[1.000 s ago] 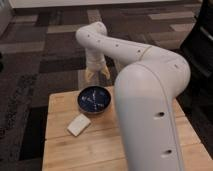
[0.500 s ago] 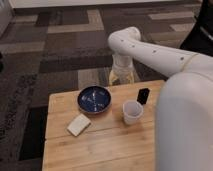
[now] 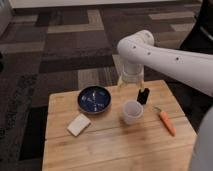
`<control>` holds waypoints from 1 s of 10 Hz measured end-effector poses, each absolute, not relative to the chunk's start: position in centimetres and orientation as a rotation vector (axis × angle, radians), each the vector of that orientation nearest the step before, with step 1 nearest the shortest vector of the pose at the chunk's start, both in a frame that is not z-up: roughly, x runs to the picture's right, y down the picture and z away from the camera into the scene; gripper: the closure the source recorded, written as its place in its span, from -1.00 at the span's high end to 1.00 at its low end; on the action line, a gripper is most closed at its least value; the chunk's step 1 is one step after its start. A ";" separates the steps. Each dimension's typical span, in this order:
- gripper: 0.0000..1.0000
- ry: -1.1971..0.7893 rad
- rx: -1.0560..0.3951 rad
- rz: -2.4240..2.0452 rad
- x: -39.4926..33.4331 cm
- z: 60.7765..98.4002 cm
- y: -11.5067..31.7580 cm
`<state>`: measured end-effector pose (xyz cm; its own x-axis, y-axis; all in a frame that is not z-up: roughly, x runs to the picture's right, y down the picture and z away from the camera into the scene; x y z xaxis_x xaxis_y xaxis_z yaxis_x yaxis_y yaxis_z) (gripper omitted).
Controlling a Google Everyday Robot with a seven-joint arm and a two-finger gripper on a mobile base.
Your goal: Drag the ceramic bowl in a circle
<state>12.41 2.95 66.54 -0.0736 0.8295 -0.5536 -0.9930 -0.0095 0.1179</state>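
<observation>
1. Carpet (image 3: 55,45): dark floor covering with grey and pale rectangular patches, lying all round the table.
2. Robot arm (image 3: 165,57): white, jointed, reaching in from the right of the view, its elbow above the table's far edge.
3. Table (image 3: 115,150): square, light wooden planks, seen from above; it carries all the smaller items.
4. Ceramic bowl (image 3: 94,99): shallow, round, glossy dark blue with pale streaks inside. It sits upright on the table's far left part as seen, touched by nothing.
5. Gripper (image 3: 131,86): pale, pointing down over the table's far edge near the middle, well apart from the bowl and holding nothing visible. It is released, partly open.
6. Cup (image 3: 132,111): white, upright, near the table's centre.
7. Block (image 3: 79,124): flat, beige, rectangular, on the table's left side, nearer the front.
8. Carrot (image 3: 165,120): orange, lying flat on the table's right side.
9. Black object (image 3: 143,96): small, upright, on the table towards its far edge; what it is cannot be told.
</observation>
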 end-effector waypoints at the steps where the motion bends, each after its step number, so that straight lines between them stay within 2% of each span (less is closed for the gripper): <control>1: 0.30 0.559 -0.369 1.564 11.5 65.3 4.2; 5: 0.30 0.597 -0.340 1.456 3.1 60.1 10.2; 8: 0.30 0.603 -0.358 1.279 -5.1 58.1 12.5; 10: 0.30 0.562 -0.403 1.083 -12.6 58.3 13.2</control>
